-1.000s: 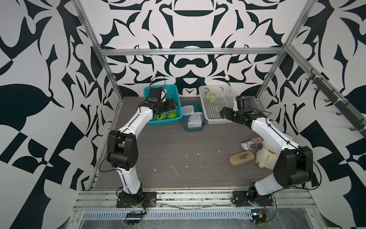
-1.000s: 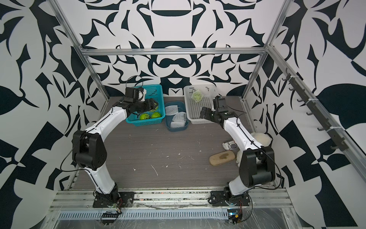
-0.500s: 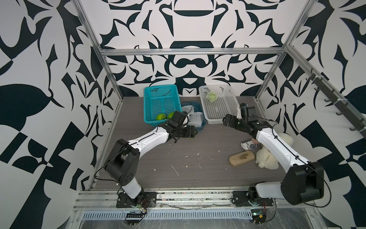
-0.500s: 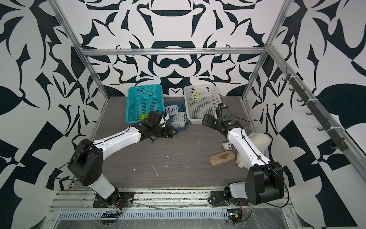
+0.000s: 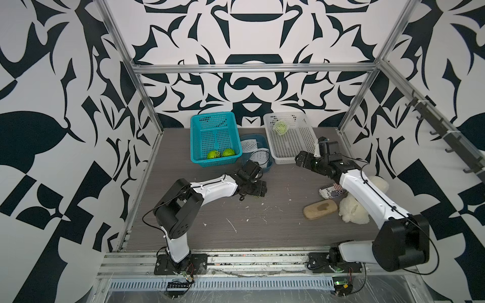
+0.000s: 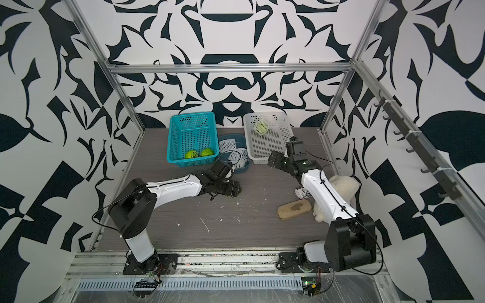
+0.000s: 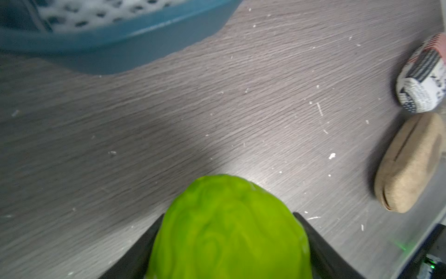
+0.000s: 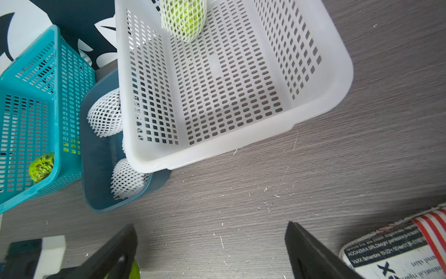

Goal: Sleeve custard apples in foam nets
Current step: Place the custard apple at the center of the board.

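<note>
Left gripper [image 5: 258,191], centre of frame in top view, clamps custard apple [image 7: 226,232] across middle. Fruit likely firm, bumpy, prone to roll. Right gripper [image 8: 210,224] wide, empty. Foam nets [image 5: 248,144] above centre, in blue tray [image 5: 269,168]: soft, stretchy; take by rim

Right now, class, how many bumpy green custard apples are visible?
4 custard apples: two bare in the teal plastic basket; one netted in the white perforated basket; one in the left gripper; none seems hidden.

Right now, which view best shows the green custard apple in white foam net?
Right wrist view: the netted green custard apple is close, mesh clear. Both top views show it tiny; left wrist view lacks it.
</note>
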Robot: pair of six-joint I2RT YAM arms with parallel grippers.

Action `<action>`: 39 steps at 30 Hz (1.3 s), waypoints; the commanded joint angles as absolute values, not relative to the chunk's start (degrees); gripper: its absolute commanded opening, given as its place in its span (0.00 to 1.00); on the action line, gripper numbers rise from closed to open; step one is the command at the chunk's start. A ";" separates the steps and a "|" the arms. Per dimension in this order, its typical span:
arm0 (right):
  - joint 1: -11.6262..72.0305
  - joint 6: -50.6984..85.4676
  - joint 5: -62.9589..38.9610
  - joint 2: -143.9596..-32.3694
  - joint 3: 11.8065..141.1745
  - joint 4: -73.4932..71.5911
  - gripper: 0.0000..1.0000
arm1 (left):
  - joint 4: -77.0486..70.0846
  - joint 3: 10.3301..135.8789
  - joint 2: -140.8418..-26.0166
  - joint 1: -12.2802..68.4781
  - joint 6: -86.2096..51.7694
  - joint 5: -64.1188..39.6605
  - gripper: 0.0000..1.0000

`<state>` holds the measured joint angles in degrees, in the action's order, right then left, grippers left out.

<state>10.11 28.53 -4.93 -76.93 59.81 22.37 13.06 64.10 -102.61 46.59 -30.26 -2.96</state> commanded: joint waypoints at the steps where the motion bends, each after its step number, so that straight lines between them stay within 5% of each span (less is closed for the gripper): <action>1: 10.27 28.35 -5.10 -76.30 59.84 21.10 0.99 | 13.01 62.69 -103.23 47.07 -30.41 -2.24 0.79; 11: 13.73 26.75 -2.16 -77.52 60.85 19.25 0.99 | 13.00 61.92 -103.90 47.76 -30.88 -2.02 0.84; 14: 15.80 26.09 -0.74 -79.33 62.53 19.29 0.99 | 13.42 61.70 -103.09 47.73 -30.94 -1.89 1.00; 21: 22.44 27.08 -0.83 -86.55 67.60 15.79 0.86 | 15.64 59.79 -95.88 46.87 -30.59 2.40 1.00; 32: 30.43 29.86 1.41 -104.30 84.13 18.72 0.68 | 13.69 52.43 -79.73 33.73 -29.50 7.07 1.00; 39: 33.73 30.06 14.47 -113.42 94.21 24.61 0.64 | 9.19 49.89 -77.92 24.70 -30.31 2.85 1.00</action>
